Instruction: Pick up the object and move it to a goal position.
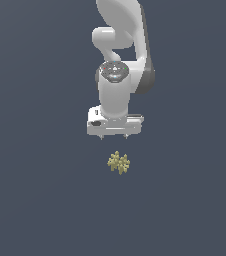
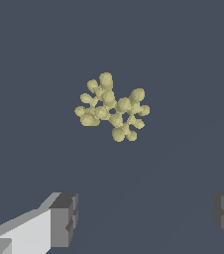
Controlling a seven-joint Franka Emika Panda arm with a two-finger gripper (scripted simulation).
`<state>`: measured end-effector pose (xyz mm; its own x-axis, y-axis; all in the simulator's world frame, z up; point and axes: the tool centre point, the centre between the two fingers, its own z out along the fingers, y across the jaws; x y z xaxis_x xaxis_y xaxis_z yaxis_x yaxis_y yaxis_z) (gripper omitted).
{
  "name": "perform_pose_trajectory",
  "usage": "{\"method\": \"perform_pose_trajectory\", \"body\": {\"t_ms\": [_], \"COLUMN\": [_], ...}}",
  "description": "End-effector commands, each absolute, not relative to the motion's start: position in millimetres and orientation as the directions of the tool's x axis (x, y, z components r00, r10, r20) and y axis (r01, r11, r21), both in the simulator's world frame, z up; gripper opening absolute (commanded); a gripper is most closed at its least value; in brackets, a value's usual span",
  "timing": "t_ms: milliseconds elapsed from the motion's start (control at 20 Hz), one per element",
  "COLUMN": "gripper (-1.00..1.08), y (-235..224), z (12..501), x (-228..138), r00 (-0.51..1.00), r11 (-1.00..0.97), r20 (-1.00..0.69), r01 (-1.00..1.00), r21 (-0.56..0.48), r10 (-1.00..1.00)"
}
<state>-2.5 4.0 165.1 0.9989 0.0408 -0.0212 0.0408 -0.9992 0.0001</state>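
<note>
Surface: plain dark slate-blue surface (image 1: 40, 200), flat and matte, same tone corner to corner in both views. No seams, no markings.

Room: honestly can't make out any room. No walls or horizon, the blue-grey just fills the whole exterior view.

Arm: white Panda arm (image 1: 120, 45) comes in from the top of the exterior view, wrist pointing straight down.

Gripper: the gripper (image 1: 113, 136) is spread wide and holding nothing. In the wrist view the two grey fingertips (image 2: 64, 218) sit far apart with bare surface between them.

Object: the object (image 1: 118, 162), a small olive-yellow lumpy cluster with stubby prongs, sits out in the open, below the gripper in the exterior view and a touch toward that view's right. Clearly apart from the fingertips, nothing touching it. In the wrist view it (image 2: 111, 108) shows ahead of the fingers, not between them, and it's much narrower than the gap.

Edges: no surface edge visible in either view, it runs off every side of the frame.

Open room: lots. The surface is bare on every side of the object, with the arm and gripper the only other things in view.
</note>
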Motion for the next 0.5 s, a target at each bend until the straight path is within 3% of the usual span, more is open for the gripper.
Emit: {"method": "perform_pose_trajectory", "body": {"t_ms": [0, 450], "gripper": [1.00, 1.00], "y": [4.0, 3.0], "z": [165.1, 161.2], "x": [-2.5, -3.4], "r00": [0.999, 0.998], "r11": [-0.999, -0.998], "r20": [-0.021, -0.024], "r01": [0.041, 0.055], "r21": [0.000, -0.005], "r10": [0.041, 0.055]}}
